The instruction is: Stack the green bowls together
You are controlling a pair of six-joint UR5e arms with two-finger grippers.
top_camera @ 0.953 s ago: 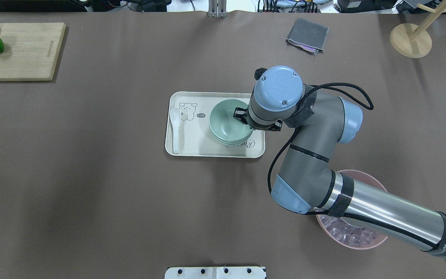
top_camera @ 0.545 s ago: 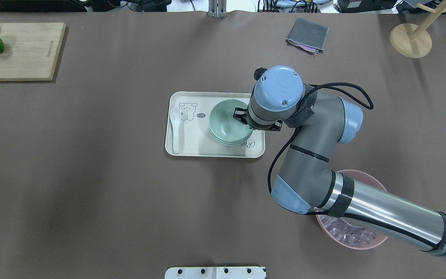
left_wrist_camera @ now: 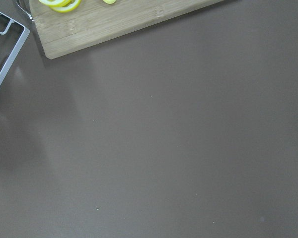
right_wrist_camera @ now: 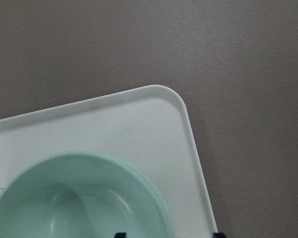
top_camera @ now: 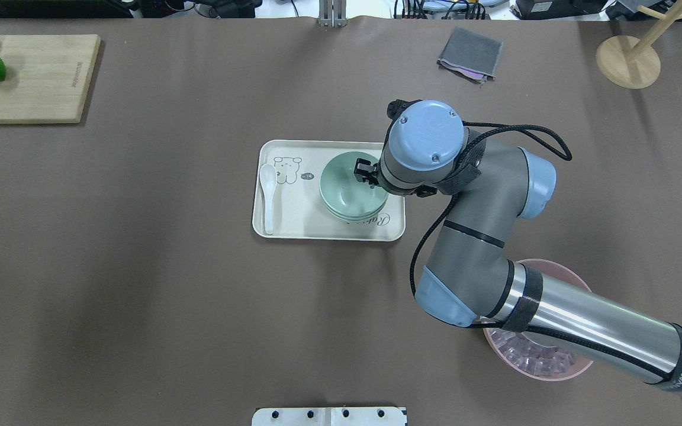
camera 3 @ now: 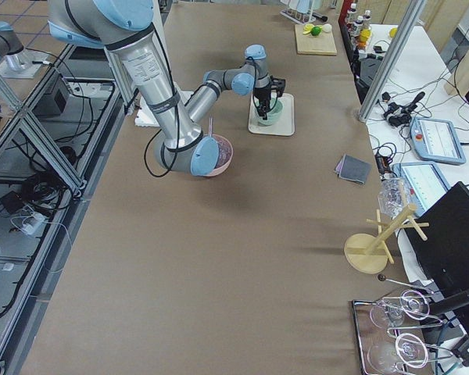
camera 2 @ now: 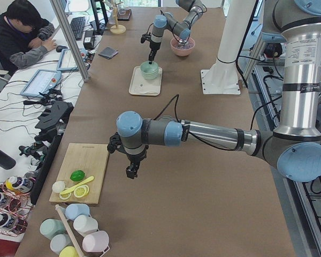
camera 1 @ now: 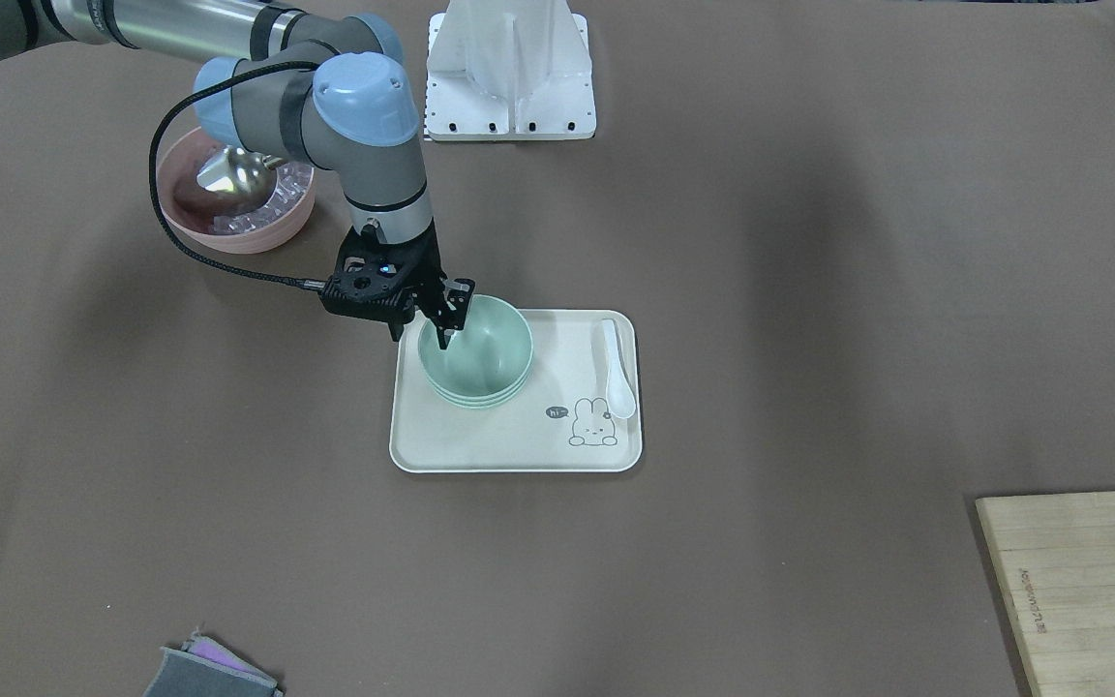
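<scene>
Three pale green bowls [top_camera: 344, 189] sit nested in one stack on the right part of a cream tray [top_camera: 293, 222]; they also show in the front-facing view [camera 1: 485, 353] and the right wrist view [right_wrist_camera: 79, 198]. My right gripper [camera 1: 419, 334] is open, its jaws astride the top bowl's rim on the robot's right side, one finger inside the bowl and one outside. In the overhead view the right gripper [top_camera: 370, 177] is mostly hidden under the wrist. My left gripper [camera 2: 131, 171] hangs over bare table near the cutting board; I cannot tell whether it is open or shut.
A white spoon [top_camera: 268, 192] lies on the tray's left part. A pink ribbed bowl [top_camera: 554, 370] sits under my right forearm. A cutting board [top_camera: 39, 77] with lime and lemon pieces, a grey cloth [top_camera: 470, 53] and a wooden stand [top_camera: 628, 62] lie along the far edge.
The right gripper's inner finger has moved a little toward the bowl's middle and the wrist has shifted slightly. The bowl stack has not moved.
</scene>
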